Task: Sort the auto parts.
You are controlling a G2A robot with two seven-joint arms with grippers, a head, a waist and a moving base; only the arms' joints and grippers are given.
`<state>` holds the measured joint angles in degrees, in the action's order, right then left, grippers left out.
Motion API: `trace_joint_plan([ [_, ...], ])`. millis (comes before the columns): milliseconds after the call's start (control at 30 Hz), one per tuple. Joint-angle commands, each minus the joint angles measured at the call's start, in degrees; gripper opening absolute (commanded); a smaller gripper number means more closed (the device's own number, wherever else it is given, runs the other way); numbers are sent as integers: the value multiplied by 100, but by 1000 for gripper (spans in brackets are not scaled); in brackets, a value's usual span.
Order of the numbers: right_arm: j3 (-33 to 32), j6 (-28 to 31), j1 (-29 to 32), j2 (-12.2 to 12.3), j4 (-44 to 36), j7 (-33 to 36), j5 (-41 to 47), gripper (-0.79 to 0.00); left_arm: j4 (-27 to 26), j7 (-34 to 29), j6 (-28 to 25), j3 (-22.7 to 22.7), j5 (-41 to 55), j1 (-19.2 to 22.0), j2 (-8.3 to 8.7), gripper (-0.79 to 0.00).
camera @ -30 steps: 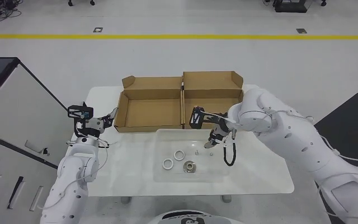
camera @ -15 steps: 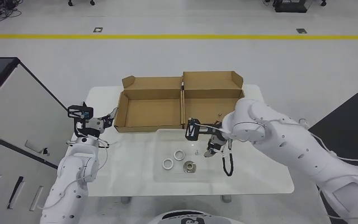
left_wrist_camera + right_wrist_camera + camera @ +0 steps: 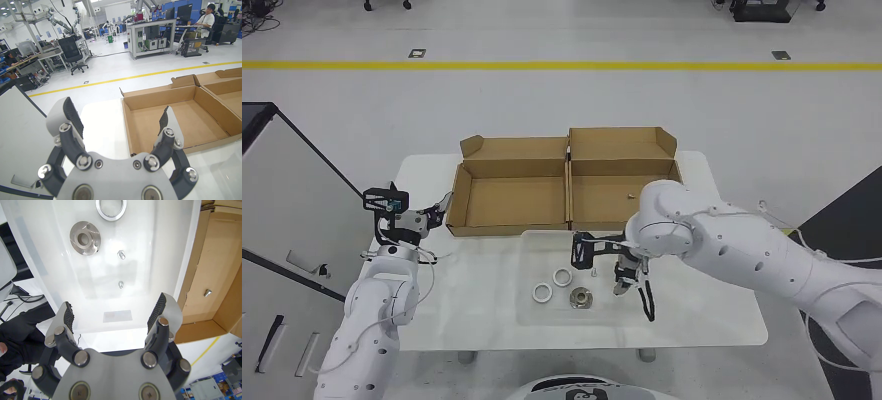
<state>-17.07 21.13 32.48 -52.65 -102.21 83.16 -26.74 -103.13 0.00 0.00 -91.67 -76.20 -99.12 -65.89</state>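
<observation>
A pale workshop floor with a yellow line runs behind the white table, and from above two open cardboard boxes sit side by side at its far edge, the left box and the right box, with a clear tray just in front of them. In the tray lie two rings, close together, and a flanged hub just beside them. The right gripper hangs over the tray next to the hub, while the left gripper sits off by the left box's outer corner, well apart from the parts. From the left wrist, the left gripper has its fingers spread wide with nothing between them, pointed over the table edge toward the workshop beyond. From the right wrist, the right gripper is likewise spread wide and holds nothing, touching no part. Beyond its fingertips two small bolts lie apart on the tray floor, then the flanged hub and one ring farther on. A single bolt lies inside the right box, beside the tray.
</observation>
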Motion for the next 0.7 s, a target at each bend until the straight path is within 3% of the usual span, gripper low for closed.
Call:
trace_joint_plan([
  [0, 155, 34, -76, -37, 138, -34, 54, 0, 0, 0, 0, 0, 0, 0, 0, 0],
  [167, 371, 125, -166, -112, 423, -126, 206, 0, 0, 0, 0, 0, 0, 0, 0, 0],
  [367, 551, 151, -186, -186, 652, -152, 234, -55, 0, 0, 0, 0, 0, 0, 0, 0],
  [500, 632, 161, -175, -251, 783, -162, 208, -163, 0, 0, 0, 0, 0, 0, 0, 0],
  [667, 715, 157, -162, -354, 952, -158, 113, -209, 0, 0, 0, 0, 0, 0, 0, 0],
])
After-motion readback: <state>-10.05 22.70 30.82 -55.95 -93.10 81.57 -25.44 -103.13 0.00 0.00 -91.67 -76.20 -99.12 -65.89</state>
